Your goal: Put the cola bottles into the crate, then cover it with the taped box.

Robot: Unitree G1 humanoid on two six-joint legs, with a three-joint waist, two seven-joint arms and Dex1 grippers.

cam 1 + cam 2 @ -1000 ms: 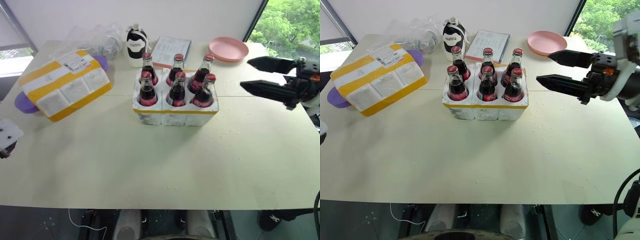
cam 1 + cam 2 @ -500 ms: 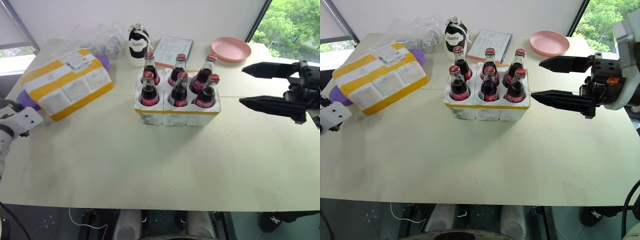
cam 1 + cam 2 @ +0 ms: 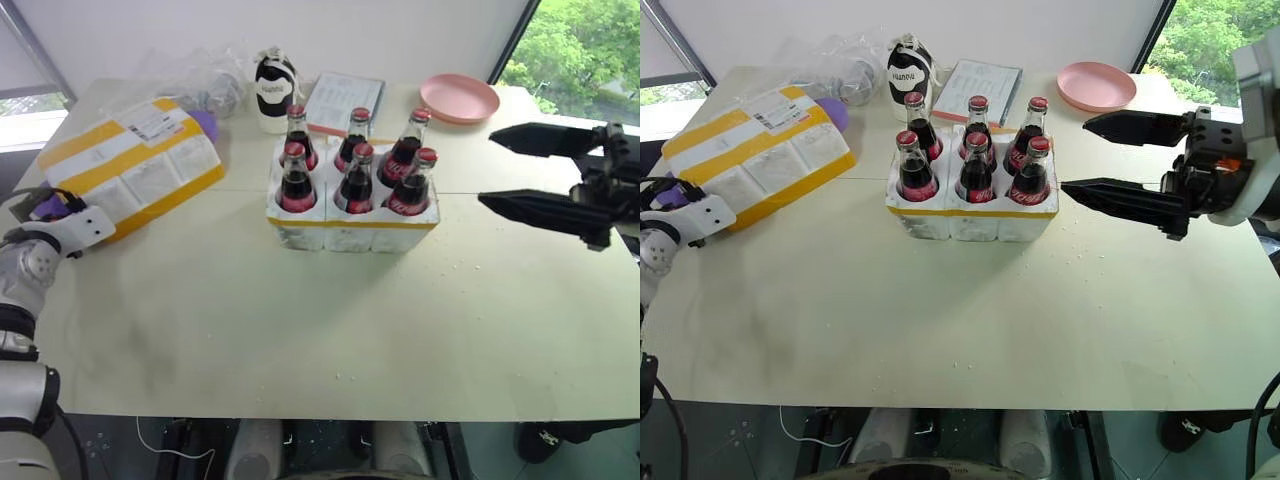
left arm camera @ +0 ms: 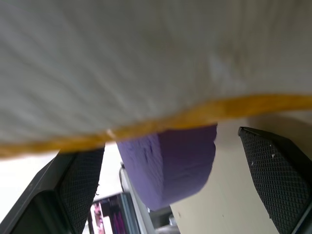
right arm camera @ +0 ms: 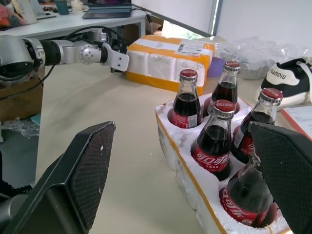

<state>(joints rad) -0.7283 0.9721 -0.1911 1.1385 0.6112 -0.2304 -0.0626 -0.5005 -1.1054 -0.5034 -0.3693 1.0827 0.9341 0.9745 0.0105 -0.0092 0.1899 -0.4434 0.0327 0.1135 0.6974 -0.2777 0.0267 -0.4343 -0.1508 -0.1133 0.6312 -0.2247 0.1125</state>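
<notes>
1. Spanning the room's pale wall to a window with green trees, the cream surface (image 3: 300, 330) carried everything.
2. All six cola bottles (image 3: 353, 180) stood upright in the crate (image 3: 350, 228), mid-surface.
3. The taped box (image 3: 130, 165) lay tilted near the far-left corner, long axis diagonal.
4. Left gripper (image 4: 170, 180) and right gripper (image 3: 1085, 155) jaws gaped, released.

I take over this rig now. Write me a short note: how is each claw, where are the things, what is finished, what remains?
Left claw: open, empty, at the near end of the taped box, not gripping it.
Right claw: open, empty, in the air to the right of the crate.
Things: all six cola bottles stand upright in the crate's wells, mid-table. The taped box lies tilted at far left, one end resting on a purple object.
Done: bottles loaded.
Left: grasp the taped box, lift it and set it over the crate.
</notes>
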